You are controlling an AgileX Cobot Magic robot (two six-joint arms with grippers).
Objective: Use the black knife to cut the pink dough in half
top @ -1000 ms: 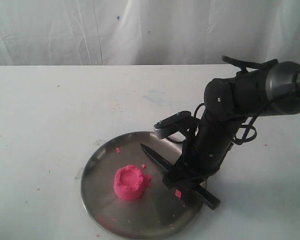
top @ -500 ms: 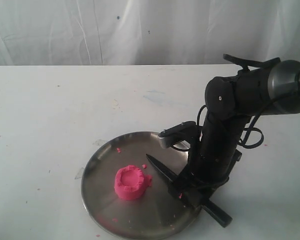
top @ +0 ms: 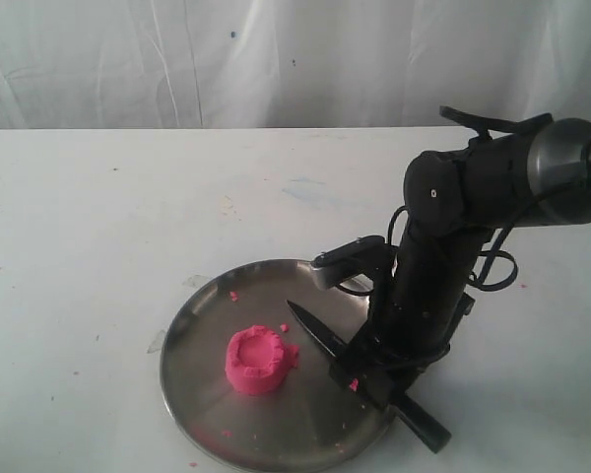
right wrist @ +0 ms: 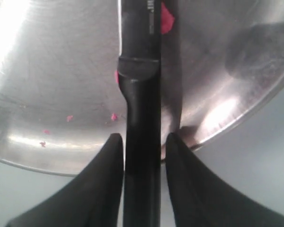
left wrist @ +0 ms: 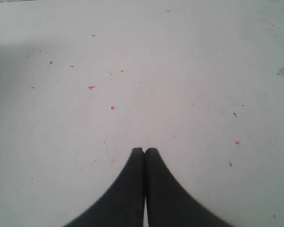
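Observation:
The pink dough [top: 261, 360], a round lump with a dented top, sits whole near the middle of the round steel plate [top: 202, 305]. My right gripper [top: 362, 370] is part open around the black knife [top: 317, 332] at its handle. The blade points up-left over the plate, to the right of the dough and apart from it. In the right wrist view the knife [right wrist: 139, 94] runs between the fingers of the right gripper [right wrist: 143, 138] above the plate [right wrist: 47, 94]. My left gripper [left wrist: 145, 149] is shut and empty over bare table; the exterior view does not show it.
Small pink crumbs lie on the plate [top: 232, 295] and on the white table [left wrist: 91, 87]. The knife's handle end [top: 426, 430] sticks out past the plate's right front rim. A white curtain hangs behind the table.
The right gripper and knife shifted toward the front right, away from the plate's middle, then held almost still. The dough has not moved.

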